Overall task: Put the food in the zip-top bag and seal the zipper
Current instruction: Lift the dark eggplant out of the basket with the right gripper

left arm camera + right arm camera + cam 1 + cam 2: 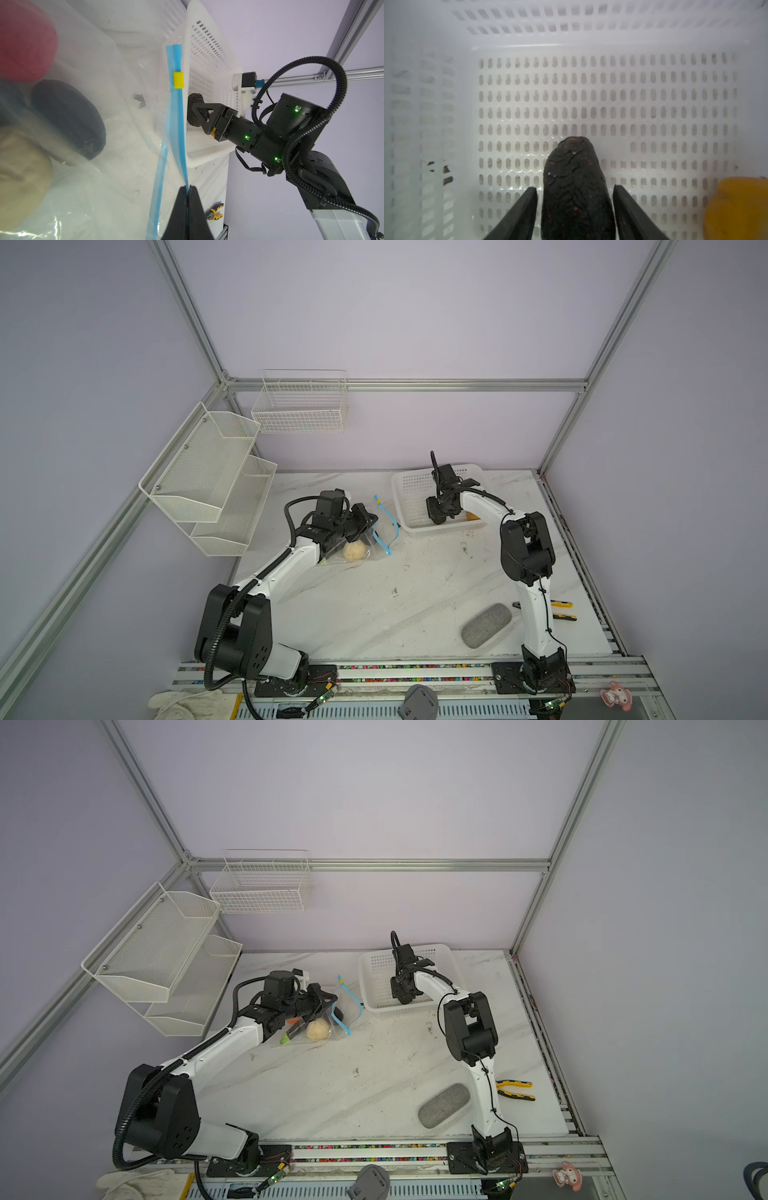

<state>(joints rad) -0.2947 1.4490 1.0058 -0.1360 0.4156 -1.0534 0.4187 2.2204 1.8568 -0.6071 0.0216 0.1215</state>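
The clear zip-top bag lies left of the middle in both top views, its mouth gaping. My left gripper is shut on the light blue zipper, some way from the yellow tab. Inside the bag are a cream food, a black one and a pink one. My right gripper reaches down into the white basket. It is open, its fingers on either side of a black food with narrow gaps. A yellow-brown food lies beside it.
A grey oval pad and yellow-handled pliers lie near the right arm's base. A white mesh rack hangs on the left wall and a wire basket on the back wall.
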